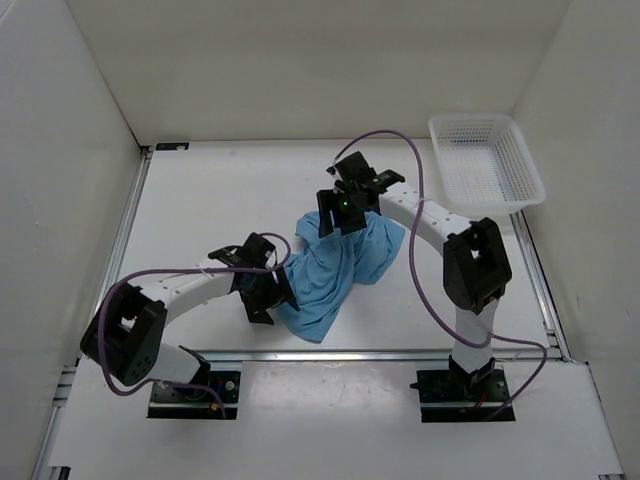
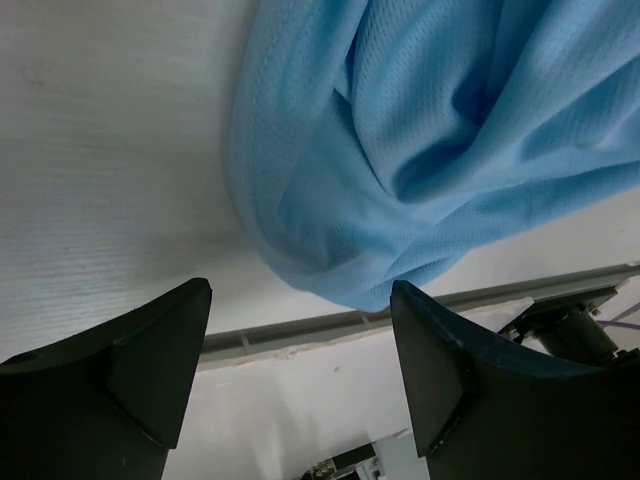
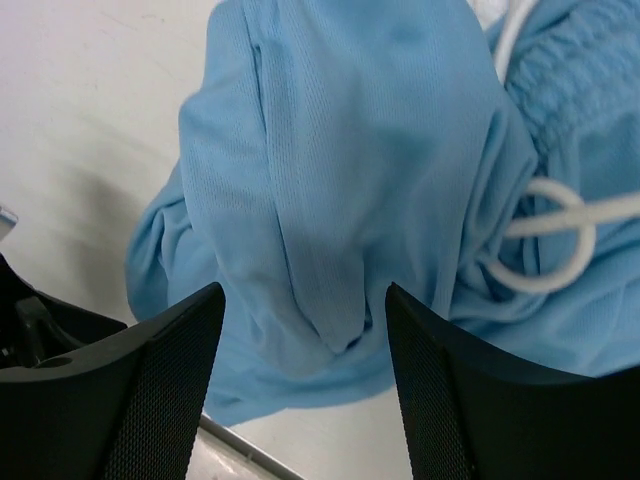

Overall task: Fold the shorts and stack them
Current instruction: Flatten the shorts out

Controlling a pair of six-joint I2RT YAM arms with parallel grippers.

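**Soft, light and bunched: go for the waistband**

We judge the shorts to be light, limp and a little slippery. The thin knit cloth will sag and slide rather than hold a crease, and nothing about it looks fragile. The firmest hold should be the gathered waistband, pinched towards its two ends so the legs hang even. The white drawstring could snag.

The shorts lie crumpled mid-counter, a sky-blue heap running from 1 o'clock to 7 o'clock, not yet folded. The left hand sits at the heap's 8 o'clock edge, spread wide and holding nothing. The right hand hangs over the 12 o'clock end, also spread wide. It seems clear of the cloth, though the overhead view hides any contact. The white basket stands well apart at 2 o'clock.
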